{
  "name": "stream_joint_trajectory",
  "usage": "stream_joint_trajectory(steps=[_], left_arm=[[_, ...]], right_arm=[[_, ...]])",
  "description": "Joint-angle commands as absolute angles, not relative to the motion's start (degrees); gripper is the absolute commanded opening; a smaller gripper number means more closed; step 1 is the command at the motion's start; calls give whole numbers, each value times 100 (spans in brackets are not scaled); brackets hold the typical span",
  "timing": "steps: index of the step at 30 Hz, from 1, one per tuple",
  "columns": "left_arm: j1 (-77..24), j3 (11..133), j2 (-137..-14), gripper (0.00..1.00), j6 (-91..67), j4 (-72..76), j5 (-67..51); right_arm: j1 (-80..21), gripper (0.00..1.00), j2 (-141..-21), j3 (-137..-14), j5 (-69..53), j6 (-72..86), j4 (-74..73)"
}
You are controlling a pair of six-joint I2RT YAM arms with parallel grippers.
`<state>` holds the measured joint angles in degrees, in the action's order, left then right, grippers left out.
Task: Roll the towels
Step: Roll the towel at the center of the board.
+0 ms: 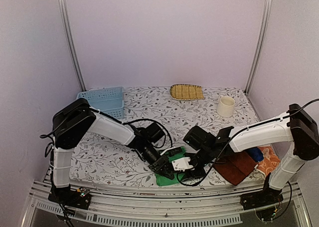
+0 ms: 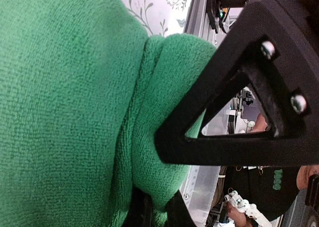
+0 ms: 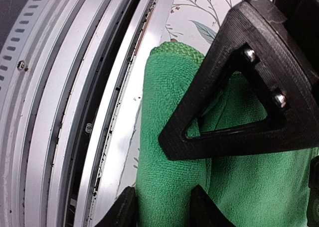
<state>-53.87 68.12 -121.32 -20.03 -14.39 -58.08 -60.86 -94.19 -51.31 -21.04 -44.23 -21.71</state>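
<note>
The green towel lies bunched at the table's near edge between both arms. My left gripper is shut on a thick fold of the green towel, which fills most of the left wrist view. My right gripper is closing around the towel's rolled near edge, which runs along the table's metal rail. The dark reddish-brown towel lies flat under the right arm. The blue towel and the orange towel lie just right of it, partly hidden.
A pale blue perforated basket stands at the back left. A yellow straw tray and a cream cup sit at the back. The metal rail borders the table's near edge beside the green towel.
</note>
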Motion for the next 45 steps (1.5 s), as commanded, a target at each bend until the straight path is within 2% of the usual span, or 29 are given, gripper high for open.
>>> stream_joint_trajectory(steps=[1, 2, 5, 9, 11, 16, 21, 23, 30, 37, 40, 45], left_arm=[[-5294, 6542, -12279, 0, -2047, -1852, -5052], [-5289, 6527, -12221, 0, -2021, -1839, -5015], [-5274, 6358, -11869, 18, -1895, -1684, -4745], [-5249, 5837, -10824, 41, -1919, -1228, -3887], [-5239, 5446, -10226, 46, -1980, -894, -3224], [-5412, 4342, -8673, 48, -1889, -106, -1548], [-6521, 3340, -7247, 46, -1046, 649, 404], [-6889, 3164, -7098, 45, -622, 818, 650], [-7651, 3983, -8208, 48, 542, 425, 1004], [-7878, 4960, -9685, 60, 1431, 262, 1448], [-7920, 5201, -10083, 57, 1619, 167, 1644], [-7945, 5309, -10288, 43, 1732, 53, 1654]], right_arm=[[-6152, 33, -9746, -5070, -2004, -4407, -2215], [-6150, 31, -9818, -5084, -2023, -4418, -2228], [-6136, 24, -10075, -5145, -2251, -4433, -2375], [-5968, 13, -10378, -5421, -3045, -4454, -2851], [-5793, 11, -10581, -5632, -3483, -4460, -3146], [-5281, 9, -11448, -6494, -4499, -4464, -4025], [-4776, 8, -12307, -7168, -5422, -4598, -4851], [-4651, 8, -12661, -7475, -5594, -4673, -5239], [-4485, 9, -13335, -8084, -5872, -4742, -5857], [-4482, 9, -13324, -8056, -5776, -4641, -5801], [-4475, 9, -13316, -8032, -5782, -4632, -5801], [-4478, 10, -13298, -8007, -5800, -4632, -5788]])
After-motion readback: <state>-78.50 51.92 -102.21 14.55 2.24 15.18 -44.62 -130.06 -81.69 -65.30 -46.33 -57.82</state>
